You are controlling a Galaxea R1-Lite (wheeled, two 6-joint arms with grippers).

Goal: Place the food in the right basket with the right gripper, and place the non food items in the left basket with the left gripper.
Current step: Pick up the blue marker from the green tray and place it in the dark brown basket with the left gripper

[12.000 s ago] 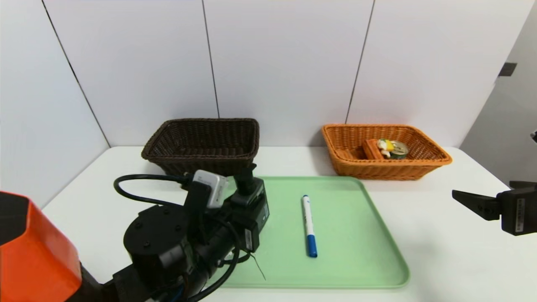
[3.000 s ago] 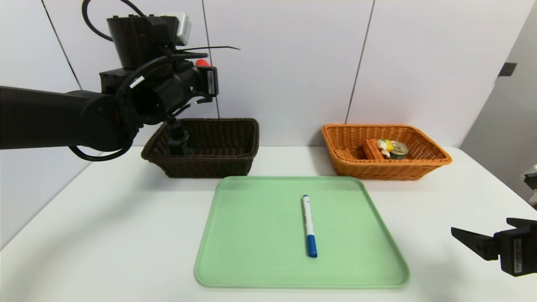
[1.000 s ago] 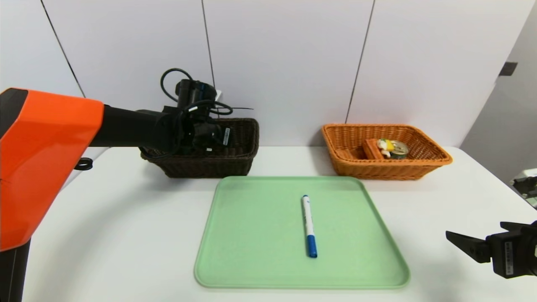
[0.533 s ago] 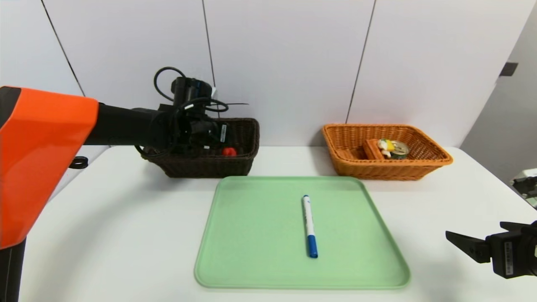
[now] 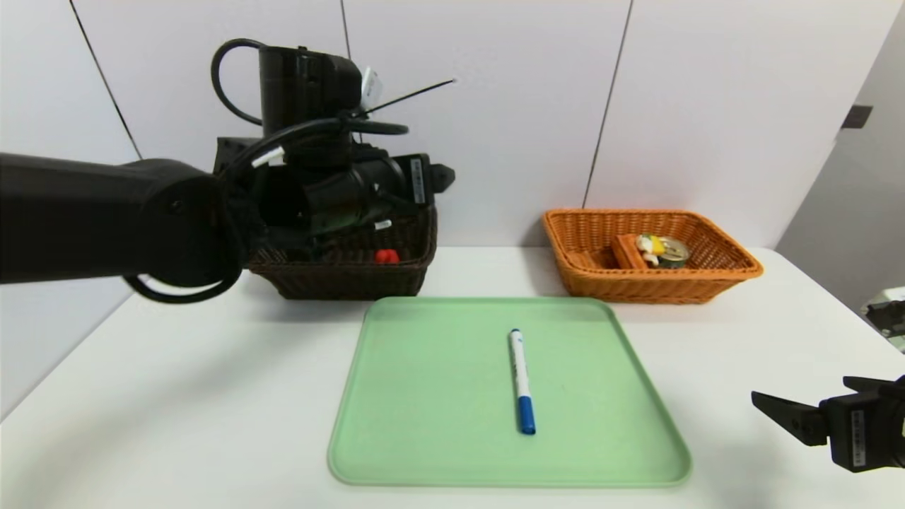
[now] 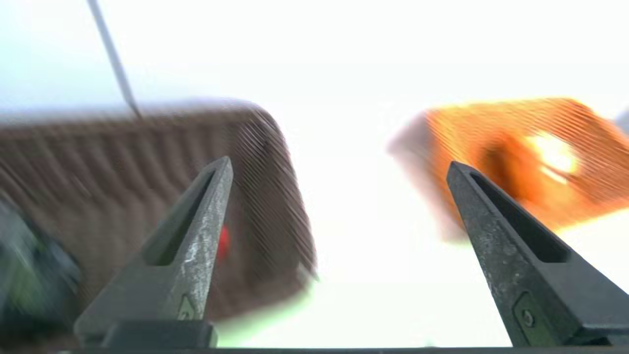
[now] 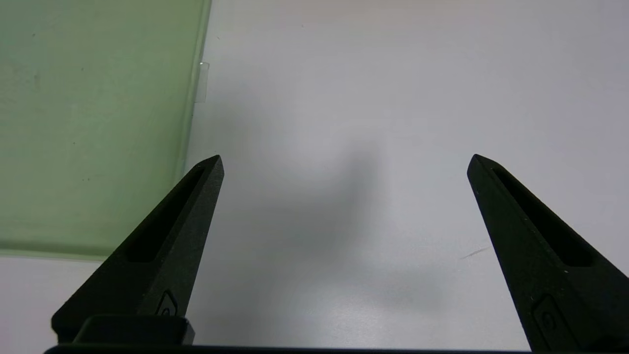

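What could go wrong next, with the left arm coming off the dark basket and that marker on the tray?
The left gripper, open and empty, hangs close above the dark basket; a low swing toward the tray might clip its rim. The marker is round and slim, so it may roll or slip when pinched. The parked right gripper sits beside the tray, near the reach.

R claw [image 7: 344, 162] spread wide over white table [image 7: 393, 98]; green tray [image 7: 88, 108] beside.

Green tray [image 5: 438, 396], brown basket [image 5: 353, 279], orange basket [image 5: 636, 286]
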